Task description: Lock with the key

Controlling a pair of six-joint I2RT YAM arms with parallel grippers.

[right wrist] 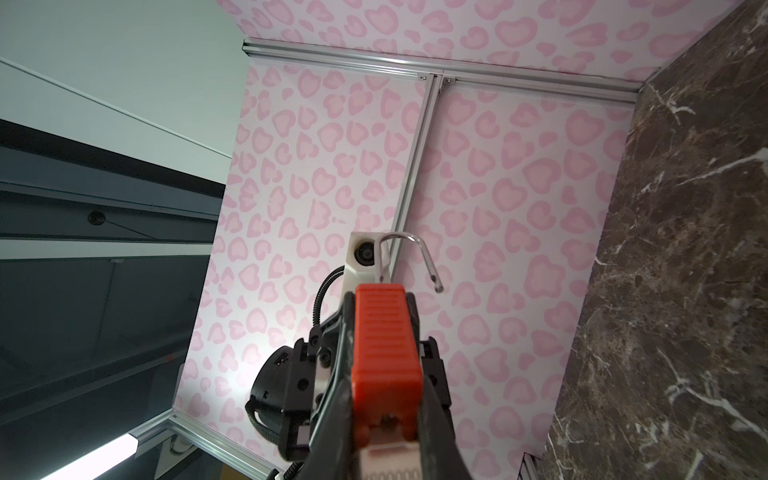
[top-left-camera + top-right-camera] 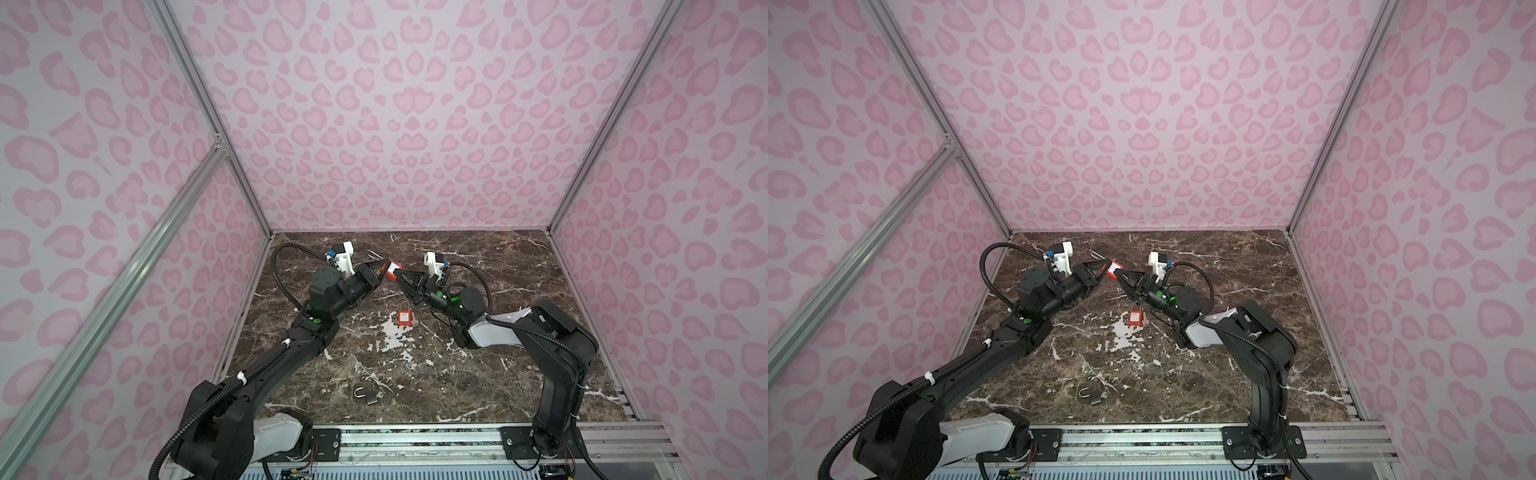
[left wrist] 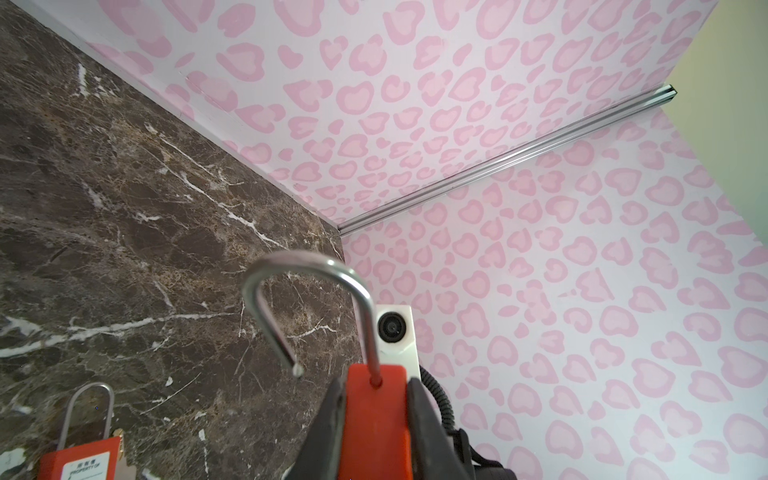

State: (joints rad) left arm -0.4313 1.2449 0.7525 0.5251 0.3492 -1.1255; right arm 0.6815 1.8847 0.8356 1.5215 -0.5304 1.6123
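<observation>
Left hand [image 2: 381,269]: found clamped on the body of a red padlock [image 3: 376,419], with one finger pressed to each side, as seen in the left wrist view. The padlock is held clear of the worktop [image 2: 498,353], above its far half and slightly left of the middle. Its steel shackle [image 3: 309,266] is noted open, the free end out of the body.

Right hand [image 1: 386,424]: set against the same padlock from the opposite end. In the right wrist view its fingers [image 1: 332,399] are seen closed against both sides of the red body. In both top views the two hands meet tip to tip at the padlock.

A key cannot be made out at the held padlock.

A second red padlock [image 2: 403,318] is recorded lying flat near the middle of the worktop, well apart from both hands. A small grey padlock [image 2: 370,397] lies toward the near edge, shackle open.
</observation>
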